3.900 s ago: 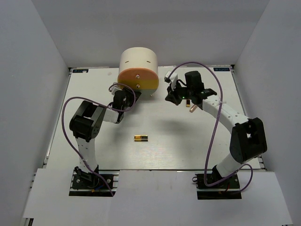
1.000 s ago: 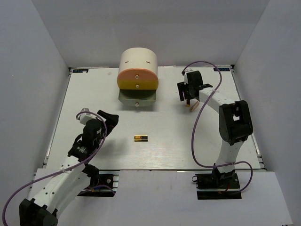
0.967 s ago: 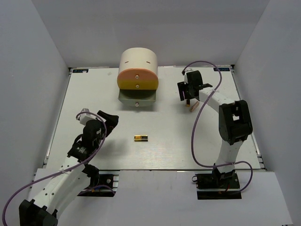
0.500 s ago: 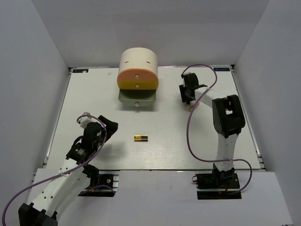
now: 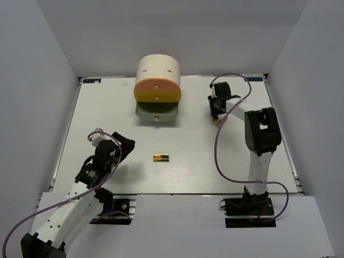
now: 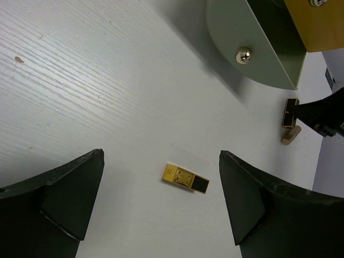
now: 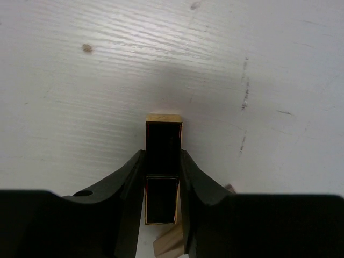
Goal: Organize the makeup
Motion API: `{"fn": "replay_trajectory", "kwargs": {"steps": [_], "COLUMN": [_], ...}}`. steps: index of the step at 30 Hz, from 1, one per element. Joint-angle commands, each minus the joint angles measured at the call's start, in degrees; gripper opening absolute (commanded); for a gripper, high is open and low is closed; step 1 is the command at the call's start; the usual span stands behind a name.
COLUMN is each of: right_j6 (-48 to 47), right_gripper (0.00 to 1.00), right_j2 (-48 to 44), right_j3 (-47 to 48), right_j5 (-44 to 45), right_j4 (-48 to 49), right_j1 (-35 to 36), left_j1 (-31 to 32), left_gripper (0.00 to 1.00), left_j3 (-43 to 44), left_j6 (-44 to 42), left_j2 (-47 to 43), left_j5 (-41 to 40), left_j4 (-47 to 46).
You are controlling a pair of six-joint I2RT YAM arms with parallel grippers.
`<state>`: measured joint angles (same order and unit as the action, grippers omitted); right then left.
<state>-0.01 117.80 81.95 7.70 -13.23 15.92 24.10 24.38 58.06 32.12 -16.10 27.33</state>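
A black-and-gold lipstick case point(image 7: 163, 141) lies on the white table at the far right. My right gripper point(image 7: 163, 154) is shut on it, with a finger pressed to each long side. A short pinkish-beige stick point(image 7: 170, 245) lies just to its right. From above, the right gripper point(image 5: 216, 111) covers the case. A small gold lipstick point(image 5: 160, 157) lies alone mid-table and shows again point(image 6: 186, 178) between my left gripper's wide jaws. The left gripper point(image 6: 161, 159) hovers open above the table, holding nothing; it sits at the near left point(image 5: 121, 144).
The cream rounded box point(image 5: 157, 70) with orange-yellow drawer fronts stands at the far centre. Its bottom grey-green drawer point(image 5: 156, 111) is pulled out, knob facing me point(image 6: 244, 54). Grey walls close in both sides and the back.
The right jaws have closed onto the black-and-gold case. The right arm's elbow swung slightly. The left arm shifted a little toward the near edge and opened wider.
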Motion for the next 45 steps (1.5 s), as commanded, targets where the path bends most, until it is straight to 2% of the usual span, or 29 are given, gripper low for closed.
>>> {"fn": "replay_trajectory", "kwargs": {"steps": [1,8,10,11,14,18,23,32,38,40,44,45], "right_j6": [-1.81,-12.63,-18.6,-21.23,-31.43,-43.2,-49.64,-58.42,-60.63,-60.72,-60.72,-60.2], "right_gripper": [0.13,0.06,0.05,0.04,0.03,0.03,0.02,0.02,0.07,0.11,0.33,0.41], "right_j2": [-5.46,-16.97,-19.34,-19.88,-21.64,-23.14,-21.12,-9.01,-2.32,-0.74,0.59,0.59], "right_j3": [-0.65,-4.52,-4.08,-3.65,-2.85,-3.64,-1.01,11.72,16.74,17.45,18.59,18.59], "right_j5": [-11.0,-36.3,-41.95,-47.64,-55.05,-55.08,-50.61,-44.45,-40.67,-39.96,-39.08,-38.91], "right_j4": [-0.22,1.55,-0.55,-1.96,-6.53,-6.45,-3.12,-3.9,-4.78,-4.69,-5.05,-4.87], "right_j1": [-0.54,0.16,0.51,0.6,1.39,4.02,9.29,14.57,16.86,17.21,17.65,17.83], "left_j1": [-0.19,-0.19,0.34,0.34,0.34,0.34,0.34,0.34,0.34,0.34,0.86,0.86], "left_gripper": [0.97,0.96,0.96,0.96,0.96,0.96,0.96,0.95,0.95,0.94,0.92,0.91], "left_j3": [1.37,0.67,0.32,0.23,-0.03,-0.39,-0.74,-1.18,1.01,3.82,7.34,7.96], "left_j6": [-1.11,-1.73,-1.64,-1.55,-1.55,-1.64,-1.99,-2.51,-14.8,-20.25,-27.81,-30.35], "left_j2": [0.4,0.4,0.49,0.31,0.05,-0.56,0.57,2.24,7.77,11.9,17.44,18.76], "left_j5": [0.89,1.95,2.12,2.21,2.3,2.47,4.05,8.89,18.88,22.23,26.37,27.08], "left_j4": [-1.23,-2.98,-3.34,-3.42,-3.43,-4.48,-6.32,-8.34,-11.42,-10.46,-10.63,-11.15]}}
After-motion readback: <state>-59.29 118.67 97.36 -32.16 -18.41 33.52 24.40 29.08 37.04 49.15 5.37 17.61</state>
